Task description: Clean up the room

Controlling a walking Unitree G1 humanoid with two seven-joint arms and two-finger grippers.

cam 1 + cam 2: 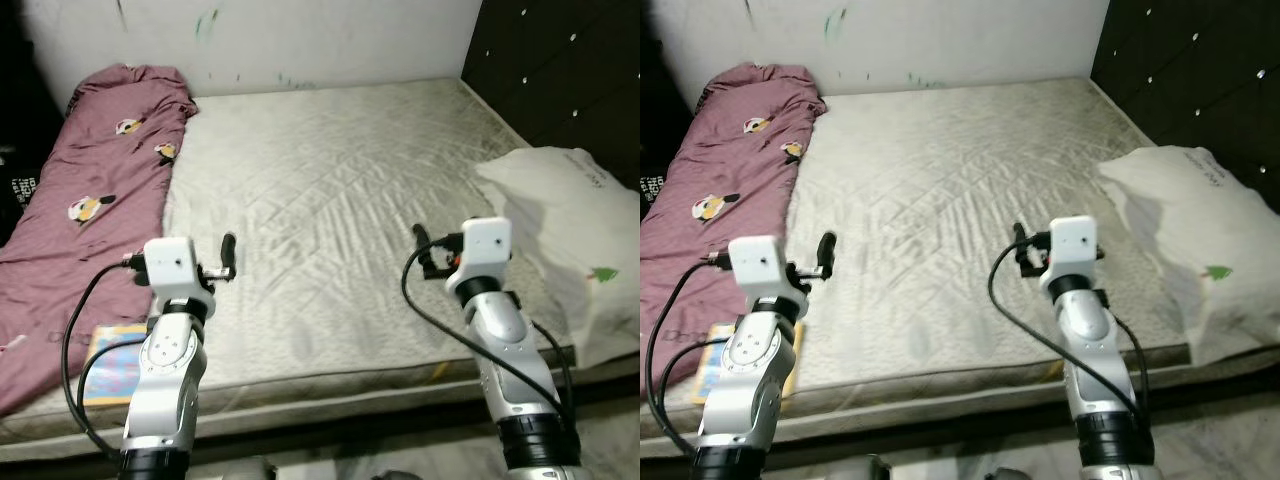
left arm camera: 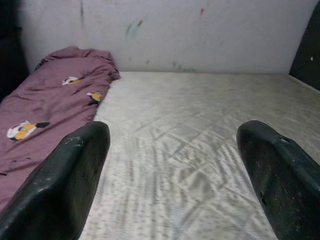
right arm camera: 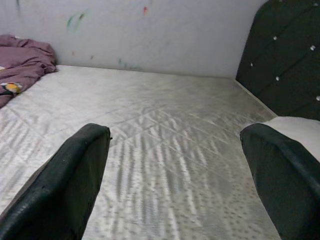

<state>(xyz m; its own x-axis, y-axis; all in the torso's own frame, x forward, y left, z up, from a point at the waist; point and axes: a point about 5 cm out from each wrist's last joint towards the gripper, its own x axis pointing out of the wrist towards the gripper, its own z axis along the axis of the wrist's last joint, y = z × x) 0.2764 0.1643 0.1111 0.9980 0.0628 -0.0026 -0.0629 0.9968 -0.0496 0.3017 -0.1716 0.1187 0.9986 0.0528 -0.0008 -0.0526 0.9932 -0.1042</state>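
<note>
Two claws spread, left claw point(image 2: 172, 175), right claw point(image 3: 175, 175), mattress point(image 1: 330, 200)

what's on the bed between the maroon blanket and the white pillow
Only bare quilted mattress lies between the maroon blanket and the white pillow, as the left eye view shows. Both open grippers, left and right, hover over its near part.

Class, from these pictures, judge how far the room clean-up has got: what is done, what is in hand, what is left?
Done: nothing visibly tidied. The maroon blanket lies crumpled along the mattress, a book sits at its edge, and the pillow overhangs the corner. In hand: nothing; the left gripper and right gripper hover open over the mattress. Left: blanket, book, pillow.
</note>
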